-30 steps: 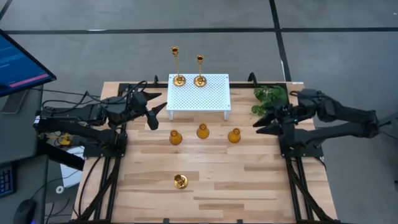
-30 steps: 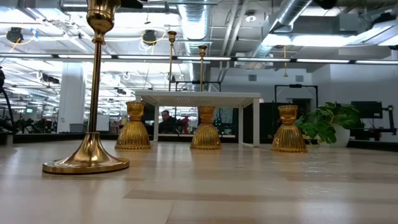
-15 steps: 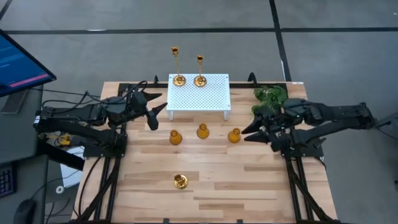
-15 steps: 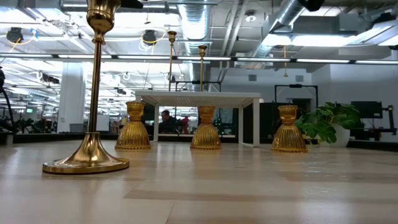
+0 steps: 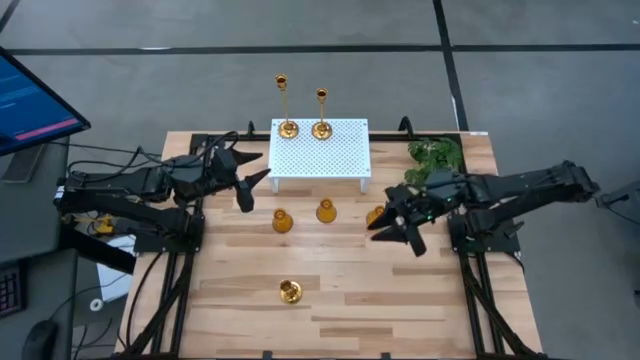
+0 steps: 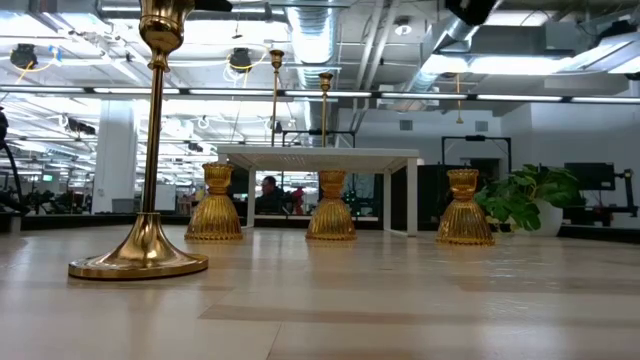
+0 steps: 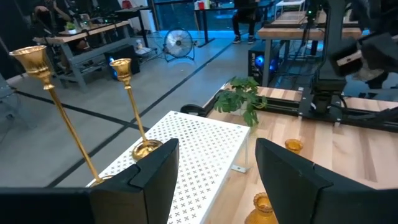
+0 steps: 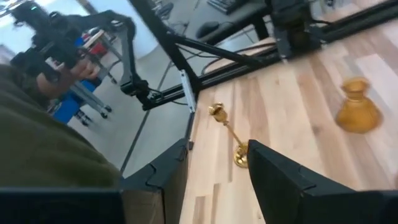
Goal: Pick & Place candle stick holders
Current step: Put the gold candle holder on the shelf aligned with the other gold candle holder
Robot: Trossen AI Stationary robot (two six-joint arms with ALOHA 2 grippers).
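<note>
Two brass candlesticks (image 5: pixel 288 128) (image 5: pixel 321 128) stand by their round bases on a white perforated stand (image 5: pixel 320 150). A third candlestick (image 5: pixel 290 292) (image 8: pixel 227 134) stands upright near the table's front edge. Three amber holders (image 5: pixel 282 221) (image 5: pixel 326 211) (image 5: pixel 374 214) stand in a row in front of the stand. My right gripper (image 5: pixel 385 232) (image 8: pixel 217 155) hangs open above the table beside the rightmost amber holder, pointing toward the near-left. My left gripper (image 5: pixel 250 185) (image 7: pixel 217 155) waits open at the stand's left end, with nothing between its fingers.
A green leafy plant (image 5: pixel 435 160) stands at the far right corner, behind my right arm. The white stand's legs (image 6: pixel 412 195) rise just behind the amber row. Bare wood (image 5: pixel 400 300) lies on the near half around the lone candlestick.
My right gripper has swung from beside the plant toward the table's middle and near edge, sinking a little, and now hangs by the rightmost amber holder. No candle stick holder has moved.
</note>
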